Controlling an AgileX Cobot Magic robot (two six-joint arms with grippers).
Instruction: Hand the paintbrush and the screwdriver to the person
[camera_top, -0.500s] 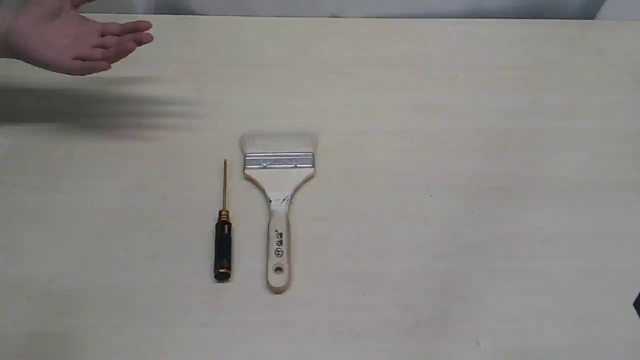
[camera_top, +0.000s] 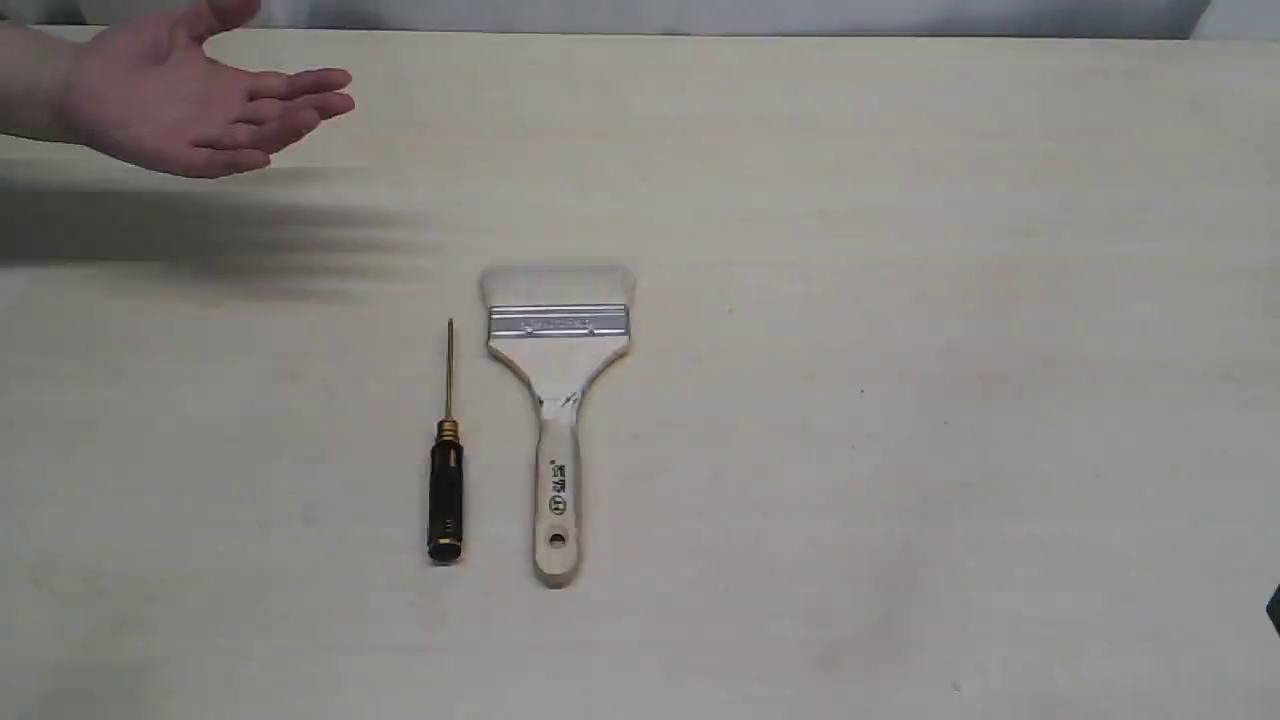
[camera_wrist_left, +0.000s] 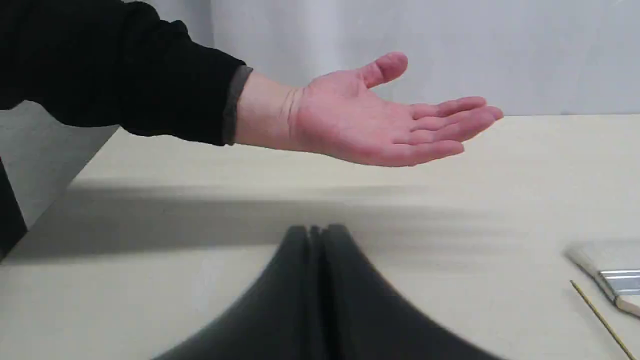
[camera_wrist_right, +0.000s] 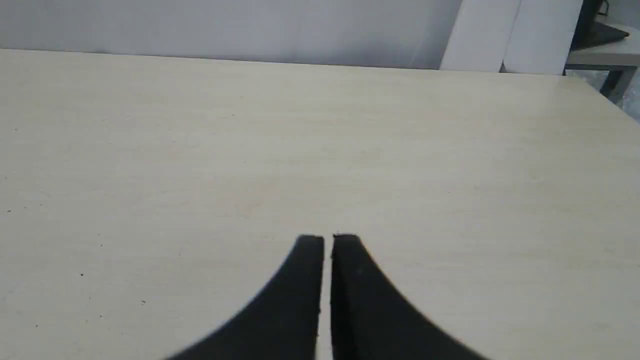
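At upper left of the exterior view, the person's hand (camera_top: 190, 110) hovers palm-up over the table (camera_top: 900, 400). Mid-frame, the screwdriver (camera_top: 446, 480) lies just left of the paintbrush (camera_top: 557, 420), not touching it, with shaft tip and bristles toward the top. Through the left wrist view, my left pincer (camera_wrist_left: 316, 230) is pressed together, the open palm beyond it. Through the right wrist view, my right pincer (camera_wrist_right: 327, 240) is all but together, only a thin slit between its tips, above the table.
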